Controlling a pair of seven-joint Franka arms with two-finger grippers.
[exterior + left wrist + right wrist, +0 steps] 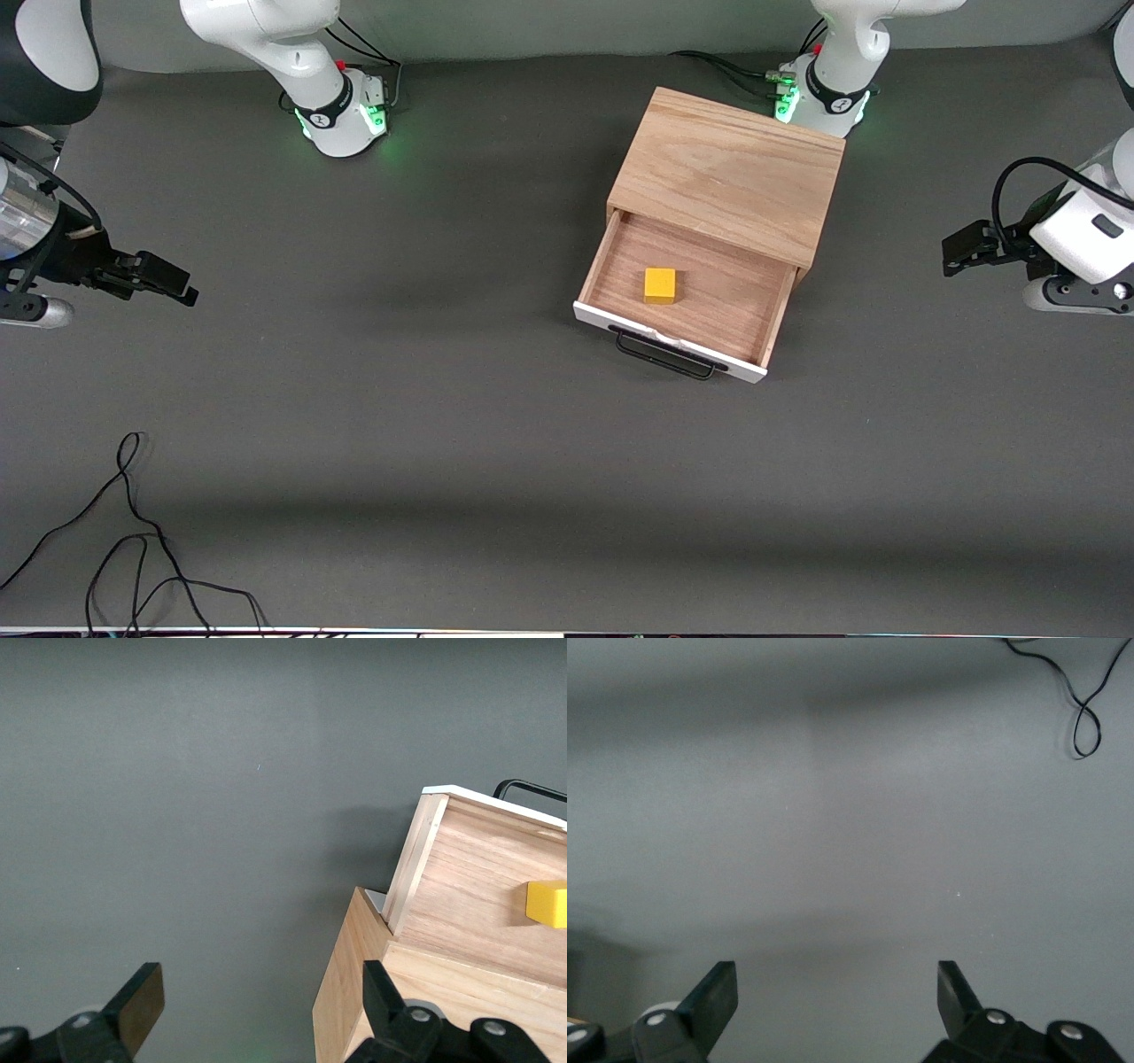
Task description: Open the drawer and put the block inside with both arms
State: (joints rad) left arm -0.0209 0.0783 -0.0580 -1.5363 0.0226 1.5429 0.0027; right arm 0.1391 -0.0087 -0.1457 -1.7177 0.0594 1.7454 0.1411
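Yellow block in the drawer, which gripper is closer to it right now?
Left. The left gripper hangs open off the cabinet's end of the table; the right gripper, open too, is much farther from the block.

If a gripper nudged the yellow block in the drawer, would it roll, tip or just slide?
The block looks like a flat-faced cube, so it would probably slide, not roll. Being low and squat, it seems unlikely to tip. The smooth wooden drawer floor likely offers little resistance.

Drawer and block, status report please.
Both grippers, left and right, open, empty, over bare table. Block inside open drawer. Nothing obstructing.
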